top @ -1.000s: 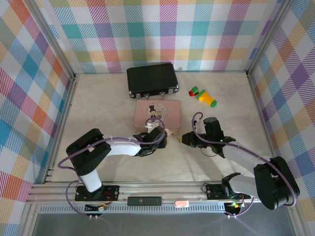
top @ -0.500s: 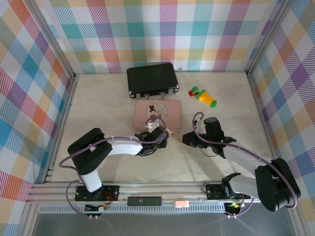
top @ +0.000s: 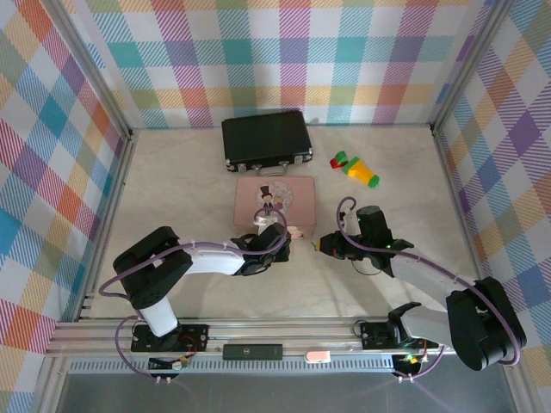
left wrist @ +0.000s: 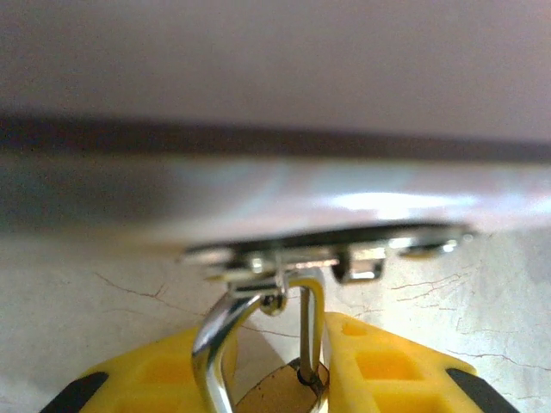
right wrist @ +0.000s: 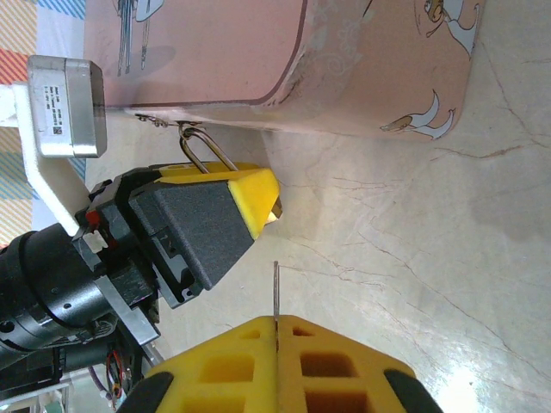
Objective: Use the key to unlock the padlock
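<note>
Top view: left hand [top: 287,232] nosed up to the near edge of the pink tin [top: 275,200]. Right hand [top: 320,244] just off to its right, tips facing, apart. Small parts not resolvable from up there.

Left wrist view fills that in: padlock [left wrist: 277,397] with its brass body wedged between the yellow pads [left wrist: 387,370], so left hand clamped on it. Silvery shackle [left wrist: 213,337] looping up ahead of the pads, hooked into the tin's clasp [left wrist: 331,249], tight against the tin wall.

Right wrist view adds the rest: key [right wrist: 275,297] seen as a thin edge-on blade, poking out ahead of the right hand's pads, pinched tight between them. Aimed toward the left hand's fingertips, near, not touching. Same shackle seen from the side here, rising off the left hand's tips to the tin edge.

Beyond both hands, top view: black case [top: 265,138] behind the tin, toy blocks [top: 355,166] further right, all on the surface [top: 172,189].

Count: 2 hands, 1 padlock, 1 key, 1 tin, 1 case, 1 clump of blocks (green, red, yellow).
</note>
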Available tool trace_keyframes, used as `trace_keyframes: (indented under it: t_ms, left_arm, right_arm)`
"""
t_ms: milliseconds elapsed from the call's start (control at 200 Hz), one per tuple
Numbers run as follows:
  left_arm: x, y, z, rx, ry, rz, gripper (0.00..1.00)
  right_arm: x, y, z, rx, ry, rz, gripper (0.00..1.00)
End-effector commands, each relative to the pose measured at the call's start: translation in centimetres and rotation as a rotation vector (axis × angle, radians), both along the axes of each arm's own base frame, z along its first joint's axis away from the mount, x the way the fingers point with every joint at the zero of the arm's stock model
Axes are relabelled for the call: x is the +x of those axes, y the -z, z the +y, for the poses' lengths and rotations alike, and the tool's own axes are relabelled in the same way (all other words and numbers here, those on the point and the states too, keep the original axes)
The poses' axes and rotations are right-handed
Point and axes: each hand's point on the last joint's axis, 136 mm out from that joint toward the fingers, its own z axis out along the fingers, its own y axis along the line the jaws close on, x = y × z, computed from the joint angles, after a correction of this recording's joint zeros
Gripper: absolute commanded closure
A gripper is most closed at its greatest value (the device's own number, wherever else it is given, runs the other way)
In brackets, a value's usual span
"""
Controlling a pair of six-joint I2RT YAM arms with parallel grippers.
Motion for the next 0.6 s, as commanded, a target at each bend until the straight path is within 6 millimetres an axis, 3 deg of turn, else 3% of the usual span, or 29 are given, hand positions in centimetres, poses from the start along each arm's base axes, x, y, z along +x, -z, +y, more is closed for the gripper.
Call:
trace_keyframes:
  t_ms: [0,110,385,595]
  left_arm:
    - [-3.8,3.7,2.2,0.141,0.083,0.161,0.89]
    - [-3.5,2.6,1.5,0.118,0.087,0.148,1.00]
    - [-2.4,-1.1,-2.2,-0.076,0.068,0.143,1.00]
    - [-1.8,-0.9,-2.5,-0.124,0.035,0.125,1.00]
  right_arm:
    - [0.6,-1.6,0.2,0.017,0.004,-0.033,1.00]
    - [0.7,-1.9,0.1,0.015,0.009,-0.038,1.00]
    - [0.7,-2.4,-0.2,-0.003,0.016,-0.049,1.00]
    - [0.7,-2.9,-0.3,-0.010,0.014,-0.063,1.00]
